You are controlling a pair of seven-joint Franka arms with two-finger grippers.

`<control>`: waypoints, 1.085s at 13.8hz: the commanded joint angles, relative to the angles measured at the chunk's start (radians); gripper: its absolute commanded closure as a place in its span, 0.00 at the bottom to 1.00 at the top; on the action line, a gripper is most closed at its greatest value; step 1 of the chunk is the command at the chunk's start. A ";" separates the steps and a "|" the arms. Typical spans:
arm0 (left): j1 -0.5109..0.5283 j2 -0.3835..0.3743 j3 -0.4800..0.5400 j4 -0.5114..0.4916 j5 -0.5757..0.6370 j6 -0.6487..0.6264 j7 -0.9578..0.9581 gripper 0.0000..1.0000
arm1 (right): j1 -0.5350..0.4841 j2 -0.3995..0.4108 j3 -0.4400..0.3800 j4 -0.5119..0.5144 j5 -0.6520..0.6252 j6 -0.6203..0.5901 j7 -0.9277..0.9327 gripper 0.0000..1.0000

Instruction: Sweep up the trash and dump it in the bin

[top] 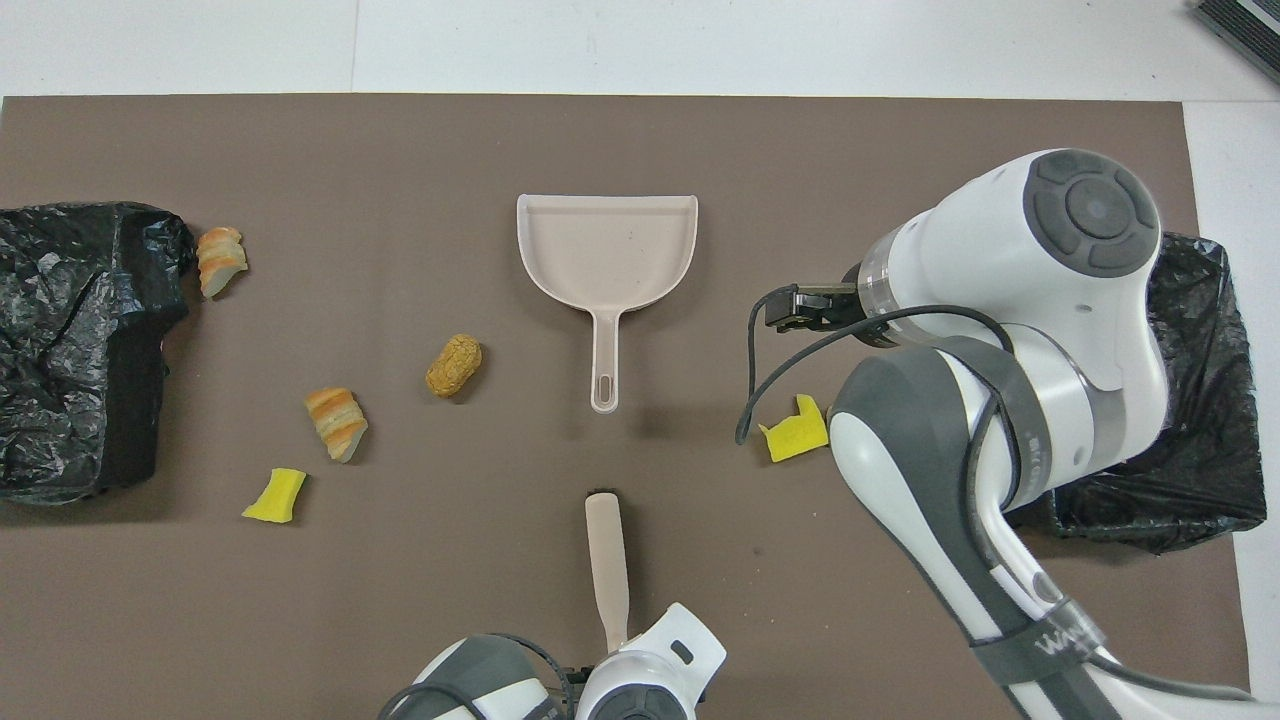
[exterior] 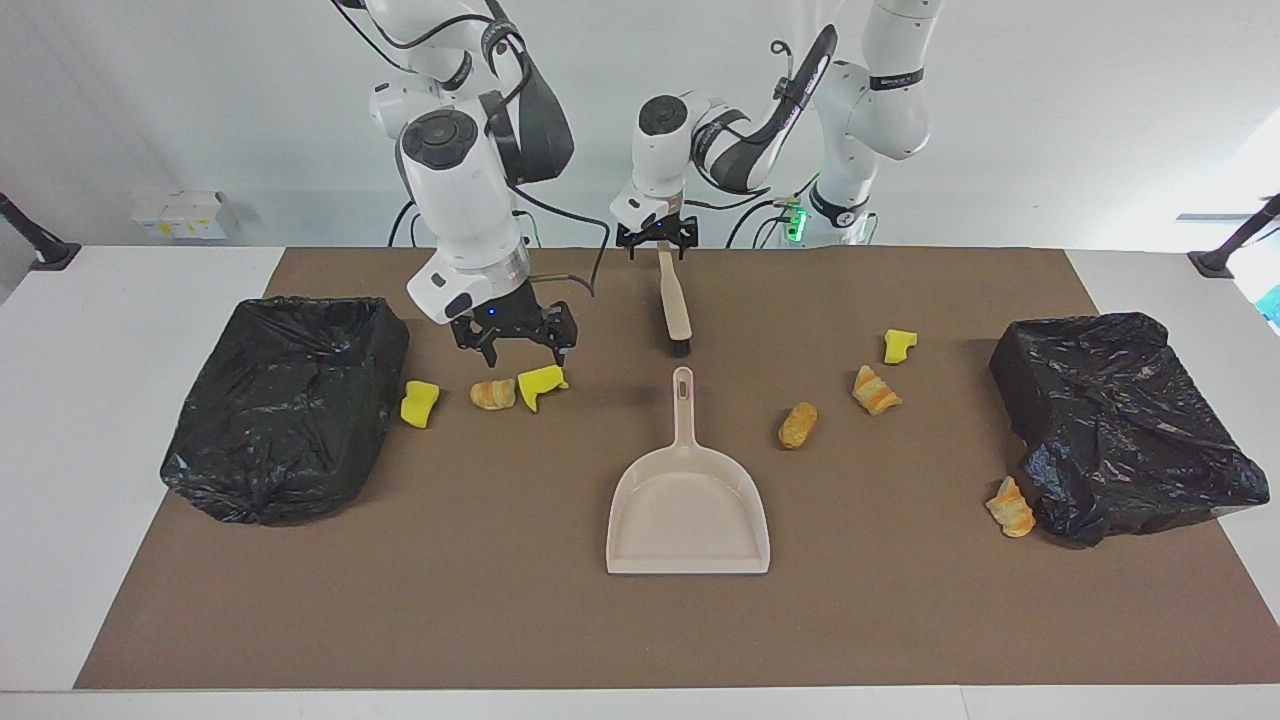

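**Table inventory: sweeping set, scattered trash, two lined bins**

- Brown mat [exterior: 500,620]: covers the table; all items below lie on it.
- Dustpan [exterior: 688,505], beige: flat at mid-table, handle pointing toward the robots.
- Brush [exterior: 676,305], beige with black bristles: nearer the robots than the dustpan, bristle end just short of the dustpan handle.
- Left gripper [exterior: 656,243]: at the handle end of the brush, fingers spread to either side of it; whether they press on it cannot be told.
- Right gripper [exterior: 517,345]: raised, fingers spread and empty, over the trash cluster at the right arm's end.
- Trash, right arm's end: yellow sponge chunk [exterior: 419,403] beside the bin, a croissant [exterior: 492,393], and a second sponge chunk [exterior: 541,385], in a row.
- Trash, left arm's end: small sponge chunk [exterior: 899,346], striped croissant [exterior: 874,390], tan peanut, and another croissant [exterior: 1010,507] touching the bin there.
- Black-bagged bin, right arm's end [exterior: 285,405]: mouth open upward.
- Black-bagged bin, left arm's end [exterior: 1120,420]: bag crumpled over it.
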 commanded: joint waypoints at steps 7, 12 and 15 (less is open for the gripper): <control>0.011 -0.040 0.008 -0.004 -0.014 -0.086 -0.006 0.95 | 0.000 0.014 0.000 0.013 -0.007 0.011 0.004 0.00; 0.130 -0.092 0.010 0.059 -0.012 -0.312 0.009 1.00 | 0.036 0.028 0.000 0.028 -0.010 0.040 0.022 0.00; 0.209 -0.161 0.011 0.069 0.012 -0.464 0.003 1.00 | 0.073 0.071 0.000 0.036 -0.013 0.078 0.048 0.00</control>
